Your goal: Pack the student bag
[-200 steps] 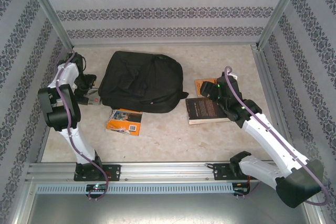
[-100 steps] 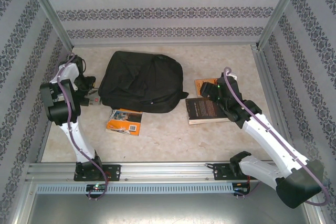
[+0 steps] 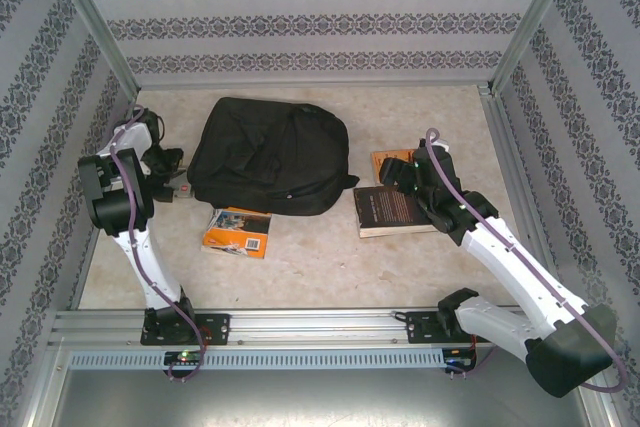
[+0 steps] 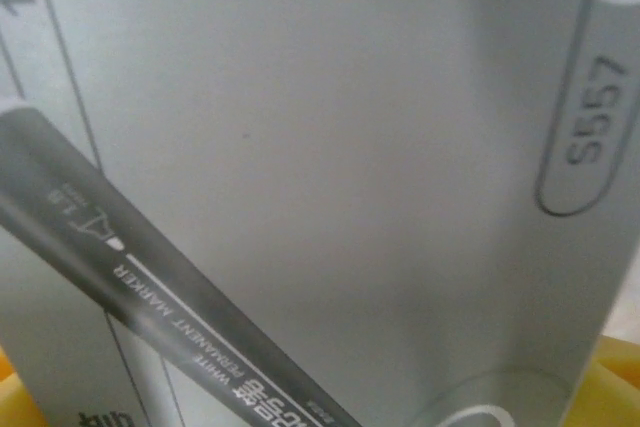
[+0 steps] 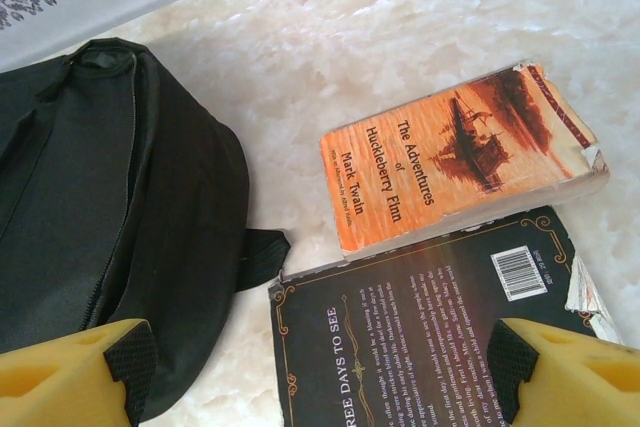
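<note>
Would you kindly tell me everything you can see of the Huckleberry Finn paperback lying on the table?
The Huckleberry Finn paperback is thin, with an orange cover showing a dark boat scene, black title and Mark Twain's name. It is closed, lying flat, cover up, on the marbled table, right of the student bag and apart from it. One corner looks worn. Its near long edge meets the dark-covered book.

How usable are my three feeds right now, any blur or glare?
Left wrist: very close to a marker package, soft and washed grey, print just readable. Right wrist: sharp, evenly lit, orange book title legible. Top external: even light, soft shadows, student bag a near-featureless black.
</note>
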Robot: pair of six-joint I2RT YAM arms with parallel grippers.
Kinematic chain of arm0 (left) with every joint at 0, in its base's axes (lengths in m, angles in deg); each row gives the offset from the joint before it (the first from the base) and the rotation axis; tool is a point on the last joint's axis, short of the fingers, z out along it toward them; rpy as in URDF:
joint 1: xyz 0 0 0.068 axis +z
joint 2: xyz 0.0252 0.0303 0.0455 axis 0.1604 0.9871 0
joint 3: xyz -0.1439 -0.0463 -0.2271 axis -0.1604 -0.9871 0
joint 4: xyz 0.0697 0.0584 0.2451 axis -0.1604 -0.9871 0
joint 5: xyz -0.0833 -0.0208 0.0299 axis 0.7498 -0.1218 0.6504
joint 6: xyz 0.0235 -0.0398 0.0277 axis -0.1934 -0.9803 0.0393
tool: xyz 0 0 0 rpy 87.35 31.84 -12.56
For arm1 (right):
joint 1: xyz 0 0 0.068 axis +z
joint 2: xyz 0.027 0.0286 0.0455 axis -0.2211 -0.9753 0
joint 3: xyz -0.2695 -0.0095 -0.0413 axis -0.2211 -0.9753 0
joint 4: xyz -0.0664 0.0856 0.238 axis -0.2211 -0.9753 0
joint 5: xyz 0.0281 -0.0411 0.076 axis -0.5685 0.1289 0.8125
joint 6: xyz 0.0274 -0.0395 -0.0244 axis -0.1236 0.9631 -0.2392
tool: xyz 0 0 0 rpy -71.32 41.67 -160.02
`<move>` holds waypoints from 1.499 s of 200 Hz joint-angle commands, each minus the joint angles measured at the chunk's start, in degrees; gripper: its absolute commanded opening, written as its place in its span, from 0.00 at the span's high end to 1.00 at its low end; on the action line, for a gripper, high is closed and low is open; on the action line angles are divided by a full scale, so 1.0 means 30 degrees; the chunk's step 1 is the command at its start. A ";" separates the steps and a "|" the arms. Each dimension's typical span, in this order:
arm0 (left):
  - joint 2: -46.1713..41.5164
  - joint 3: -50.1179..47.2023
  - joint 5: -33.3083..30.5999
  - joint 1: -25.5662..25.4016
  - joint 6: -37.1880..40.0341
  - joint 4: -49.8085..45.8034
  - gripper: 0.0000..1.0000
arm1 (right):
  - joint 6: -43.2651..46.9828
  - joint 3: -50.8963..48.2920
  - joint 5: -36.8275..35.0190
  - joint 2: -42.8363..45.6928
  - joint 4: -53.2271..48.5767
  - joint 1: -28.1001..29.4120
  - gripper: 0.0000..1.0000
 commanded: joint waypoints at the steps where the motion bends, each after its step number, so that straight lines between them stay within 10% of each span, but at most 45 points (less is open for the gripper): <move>1: -0.1107 -0.0254 0.0171 0.0468 -0.0432 0.0175 0.13 | 0.0109 0.0051 -0.0115 0.0579 -0.0221 0.0358 0.13; 79: -0.5717 0.0571 0.0122 0.0776 0.0553 -0.1365 0.18 | 0.0668 0.0879 0.0130 0.1063 -0.0716 0.0681 0.14; 118: -0.8908 -0.0593 0.1024 -0.0498 0.1573 -0.1056 0.17 | 0.1016 0.1390 0.5231 0.0695 0.0968 0.0743 0.15; 165: -1.1528 -0.1872 0.2135 -0.5192 0.4378 0.0786 0.17 | -0.0554 0.2599 1.1619 -0.1814 0.2522 0.0860 0.16; 235: -1.2641 -0.2683 0.5570 -1.2134 1.6531 0.3103 0.20 | -0.0997 0.3663 1.3916 -0.2310 0.1236 0.0150 0.16; 300: -1.2135 -0.1732 0.2142 -1.7343 2.3593 0.1040 0.22 | -0.2054 0.3822 1.7262 -0.2828 0.2028 -0.0936 0.13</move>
